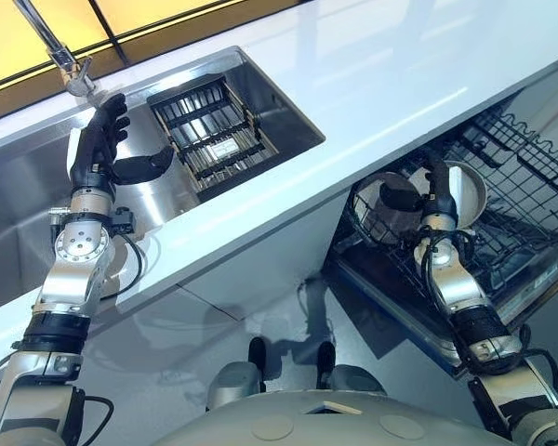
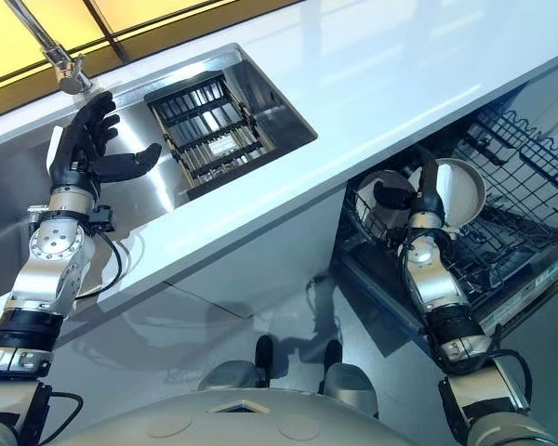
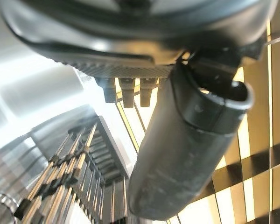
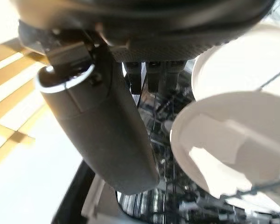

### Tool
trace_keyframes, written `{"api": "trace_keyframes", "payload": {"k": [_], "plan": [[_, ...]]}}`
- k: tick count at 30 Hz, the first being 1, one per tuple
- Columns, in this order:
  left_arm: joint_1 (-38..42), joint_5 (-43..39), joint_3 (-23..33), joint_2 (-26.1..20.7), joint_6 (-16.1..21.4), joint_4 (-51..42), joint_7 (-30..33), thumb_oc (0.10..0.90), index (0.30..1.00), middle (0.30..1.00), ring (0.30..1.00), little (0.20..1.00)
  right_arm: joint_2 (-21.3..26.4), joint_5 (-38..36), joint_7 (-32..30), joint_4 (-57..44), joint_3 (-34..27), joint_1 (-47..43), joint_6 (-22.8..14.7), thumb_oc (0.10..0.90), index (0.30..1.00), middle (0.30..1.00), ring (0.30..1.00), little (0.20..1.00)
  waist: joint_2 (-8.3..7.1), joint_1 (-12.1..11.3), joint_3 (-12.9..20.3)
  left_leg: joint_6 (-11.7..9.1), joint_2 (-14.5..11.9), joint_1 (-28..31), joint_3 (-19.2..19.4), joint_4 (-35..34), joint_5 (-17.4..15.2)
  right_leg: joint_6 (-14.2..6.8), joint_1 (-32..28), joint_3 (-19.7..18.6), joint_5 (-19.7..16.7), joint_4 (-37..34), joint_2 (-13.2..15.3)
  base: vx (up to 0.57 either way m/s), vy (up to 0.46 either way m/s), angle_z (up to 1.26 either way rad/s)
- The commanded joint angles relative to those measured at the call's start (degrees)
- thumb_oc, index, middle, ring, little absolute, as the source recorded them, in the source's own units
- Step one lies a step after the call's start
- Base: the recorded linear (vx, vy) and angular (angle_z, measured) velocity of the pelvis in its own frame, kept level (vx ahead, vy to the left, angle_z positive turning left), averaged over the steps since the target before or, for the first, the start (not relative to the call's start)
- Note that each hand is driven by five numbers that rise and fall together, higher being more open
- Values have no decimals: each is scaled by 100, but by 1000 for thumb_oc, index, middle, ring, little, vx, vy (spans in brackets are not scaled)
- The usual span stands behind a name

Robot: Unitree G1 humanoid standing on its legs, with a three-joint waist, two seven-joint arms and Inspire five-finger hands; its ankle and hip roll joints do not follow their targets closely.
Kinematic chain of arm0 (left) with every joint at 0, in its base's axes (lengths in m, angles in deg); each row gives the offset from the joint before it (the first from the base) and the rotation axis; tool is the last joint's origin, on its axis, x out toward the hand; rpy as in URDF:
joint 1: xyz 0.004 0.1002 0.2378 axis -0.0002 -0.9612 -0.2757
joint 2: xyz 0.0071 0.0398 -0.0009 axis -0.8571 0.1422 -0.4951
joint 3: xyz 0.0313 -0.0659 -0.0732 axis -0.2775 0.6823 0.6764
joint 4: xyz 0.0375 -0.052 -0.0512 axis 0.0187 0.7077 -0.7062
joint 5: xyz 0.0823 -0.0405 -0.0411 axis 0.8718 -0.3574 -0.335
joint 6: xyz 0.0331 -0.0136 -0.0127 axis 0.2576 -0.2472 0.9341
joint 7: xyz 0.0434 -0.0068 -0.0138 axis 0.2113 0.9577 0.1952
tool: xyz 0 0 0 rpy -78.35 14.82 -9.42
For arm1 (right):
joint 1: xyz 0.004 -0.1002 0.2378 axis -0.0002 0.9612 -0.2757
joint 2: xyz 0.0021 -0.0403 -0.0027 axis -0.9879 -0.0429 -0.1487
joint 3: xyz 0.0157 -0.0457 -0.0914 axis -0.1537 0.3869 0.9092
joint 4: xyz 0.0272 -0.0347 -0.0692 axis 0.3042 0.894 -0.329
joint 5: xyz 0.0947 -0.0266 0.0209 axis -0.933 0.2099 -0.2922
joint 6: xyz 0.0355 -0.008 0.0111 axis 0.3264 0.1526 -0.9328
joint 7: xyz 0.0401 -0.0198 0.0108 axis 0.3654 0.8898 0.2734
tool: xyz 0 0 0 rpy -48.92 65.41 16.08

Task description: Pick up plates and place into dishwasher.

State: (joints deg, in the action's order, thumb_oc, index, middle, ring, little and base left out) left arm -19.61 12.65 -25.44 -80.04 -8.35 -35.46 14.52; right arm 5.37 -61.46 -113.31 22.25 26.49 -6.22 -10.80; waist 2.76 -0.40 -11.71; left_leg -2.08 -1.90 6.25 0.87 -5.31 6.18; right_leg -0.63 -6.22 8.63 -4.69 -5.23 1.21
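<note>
Hovering beside racked plates, the right hand is spread, empty.

You had a sink of bare steel, its walls smooth and shining. The tap above it was polished metal. The rack in it looked like dark metal bars with a dull sheen. Your counter was white, smooth and very glossy. The dishwasher basket was thin dark wire, coated and matt. The plates in it were white and smooth with a soft gloss, ceramic by the look. The left hand and right hand were dark matt plastic, finely textured on the palm
</note>
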Motion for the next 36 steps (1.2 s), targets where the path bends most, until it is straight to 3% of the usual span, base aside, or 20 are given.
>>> {"api": "trace_keyframes", "payload": {"k": [1, 6, 13, 19, 24, 36], "plan": [[565, 72, 323, -235, 390, -374, 132, 800, 900, 900, 900, 900, 487, 172, -209, -986, -333, -229, -785, 800, 900, 900, 900, 900, -54, 214, 518, 66, 227, -15, 307, 99, -519, -173, -31, -139, 898, 651, -244, -29, -9, -13], [375, 142, 509, -187, 472, -363, 165, 800, 900, 900, 900, 900, 435, 26, -566, -1590, -826, 134, -1304, 800, 900, 900, 900, 900, -32, 365, 488, 87, 217, 8, 421, 76, -547, -191, 13, -240, 905, 679, -274, -27, -3, -12], [199, 48, 835, -128, 548, -177, 158, 800, 900, 900, 900, 900, 228, -556, -153, -1866, -1514, 801, -2190, 800, 900, 900, 900, 900, 28, 589, 485, 92, 209, 1, 638, 58, -591, -255, 92, -267, 915, 710, -239, -35, -4, -16], [-5, -320, 986, 16, 688, -182, 77, 800, 900, 900, 900, 900, -40, -1208, 102, -1095, -1852, 1124, -2202, 800, 900, 900, 900, 900, 72, 657, 480, 82, 174, -6, 754, 70, -580, -254, 91, -241, 936, 726, -216, 1, -38, -13], [118, -660, 861, 14, 778, -152, 3, 800, 900, 900, 900, 900, 181, -1132, -15, -431, -1836, 895, -2194, 800, 900, 900, 900, 900, 120, 582, 410, 47, 161, -21, 688, 96, -548, -216, 58, -208, 963, 777, -214, 42, -75, -7], [281, -1007, 834, -167, 916, -117, -203, 800, 900, 900, 900, 900, 536, -2067, 294, 1283, -1694, 296, -1647, 800, 900, 900, 900, 900, 314, 286, 30, -100, 67, -389, 392, 474, -458, -10, 217, 86, 1267, 1349, -175, 50, -75, 10]]}}
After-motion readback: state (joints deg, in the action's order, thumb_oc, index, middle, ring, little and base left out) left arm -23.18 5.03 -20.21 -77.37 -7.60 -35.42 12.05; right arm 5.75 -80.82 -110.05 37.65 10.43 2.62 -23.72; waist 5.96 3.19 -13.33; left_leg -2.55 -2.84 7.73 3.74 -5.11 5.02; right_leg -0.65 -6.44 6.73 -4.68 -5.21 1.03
